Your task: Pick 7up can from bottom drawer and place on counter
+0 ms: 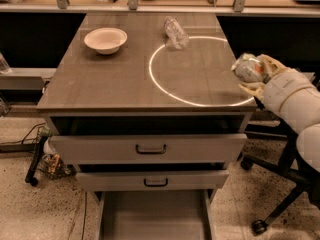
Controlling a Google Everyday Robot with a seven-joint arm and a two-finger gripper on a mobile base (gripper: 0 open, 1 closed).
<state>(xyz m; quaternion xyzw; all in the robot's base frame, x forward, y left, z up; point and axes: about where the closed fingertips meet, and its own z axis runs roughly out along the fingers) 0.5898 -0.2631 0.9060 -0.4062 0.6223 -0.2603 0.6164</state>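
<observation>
The 7up can (246,67), silver with green and white, is held in my gripper (251,74) at the right. The gripper is shut on it and holds it just above the right edge of the counter (115,79), near the bright ring of light. My white arm (295,104) reaches in from the right. The bottom drawer (155,216) is pulled out at the bottom of the view and its flat grey floor shows nothing in it.
A white bowl (105,39) sits at the counter's back left. A clear plastic bottle (175,32) lies at the back middle. Two upper drawers (150,148) with dark handles stand slightly open. An office chair base (280,199) is at the right, and cables (42,159) lie at the left.
</observation>
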